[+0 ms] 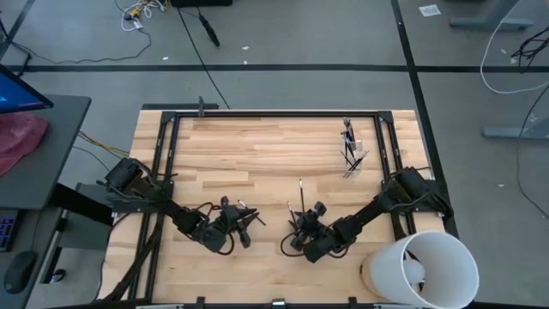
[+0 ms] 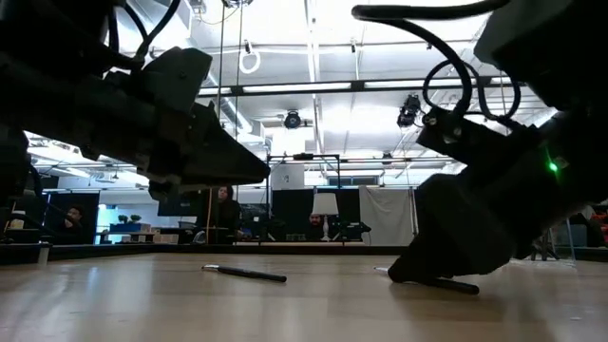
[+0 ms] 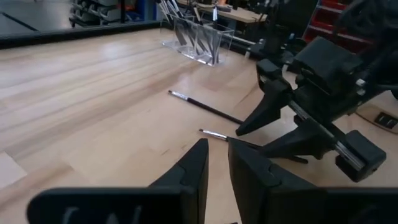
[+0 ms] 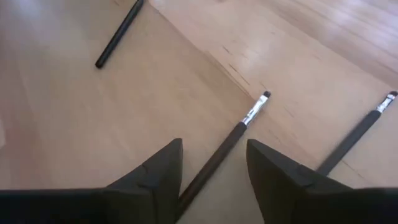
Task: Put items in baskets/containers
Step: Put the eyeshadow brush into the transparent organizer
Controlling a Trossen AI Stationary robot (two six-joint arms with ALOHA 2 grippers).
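Down low over the wooden table [image 1: 257, 154], we saw our right gripper [image 4: 211, 168] with its two dark fingers spread apart and a thin dark brush [image 4: 239, 134] lying flat on the wood between them. The fingers were on each side of the brush handle, but they were not squeezing it. The pale metal end of that brush pointed away from the gripper. A second brush [image 4: 357, 134] lay just beside the gripper, off to one side and nearly in line with the first one. A third brush [image 4: 118, 34] lay farther ahead of the gripper, well apart from the other two. From above, the right gripper [image 1: 302, 240] sat near the front middle of the table, with a brush [image 1: 301, 196] lying just past it. Our left gripper [image 3: 216, 171] was close by and faced the right one, with its fingers almost together and only a thin gap showing, holding nothing. We saw two brushes on the wood between the two grippers in the left wrist view. The clear cup [image 1: 352, 153] stood far ahead of the right gripper, near the back of the table, with several brushes standing up in it. A big white bucket [image 1: 429, 270] sat behind the right gripper, beside its arm, at the table corner.
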